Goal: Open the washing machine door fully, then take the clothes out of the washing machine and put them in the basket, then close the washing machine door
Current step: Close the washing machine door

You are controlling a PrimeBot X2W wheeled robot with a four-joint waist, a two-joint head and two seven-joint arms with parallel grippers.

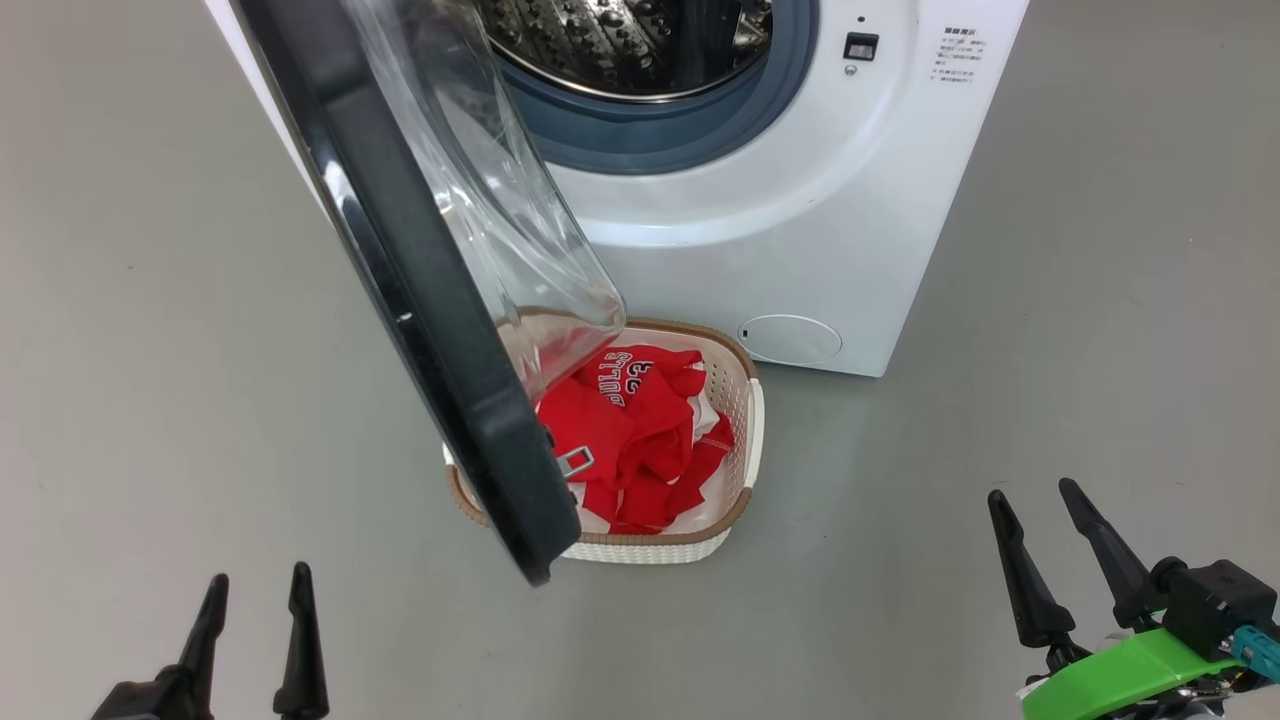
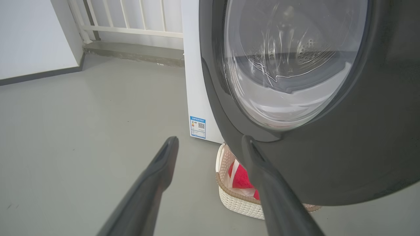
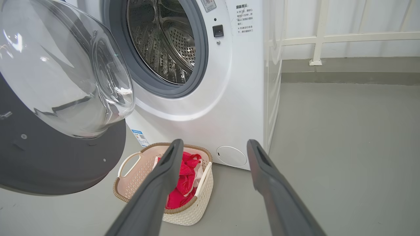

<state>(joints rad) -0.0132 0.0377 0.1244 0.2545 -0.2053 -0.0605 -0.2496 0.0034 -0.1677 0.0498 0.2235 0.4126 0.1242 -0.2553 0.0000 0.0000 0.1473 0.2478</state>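
Observation:
The white washing machine [image 1: 800, 230] stands ahead with its steel drum [image 3: 160, 42] showing no clothes. Its black-rimmed washing machine door [image 1: 430, 300] hangs open toward me, glass bowl bulging right, partly over the basket. The cream basket [image 1: 735, 400] sits on the floor before the machine and holds the red clothes [image 1: 630, 430] with white lettering. My left gripper [image 1: 255, 590] is open at lower left, near the door's outer face [image 2: 344, 147]. At lower right, my right gripper [image 1: 1035, 500] is open with nothing in it, back from the basket [image 3: 193, 209].
Grey floor [image 1: 150, 350] spreads to both sides of the machine. A white railing [image 3: 328, 36] and a low concrete ledge [image 2: 131, 54] run behind it. A small round flap [image 1: 790, 338] sits low on the machine's front.

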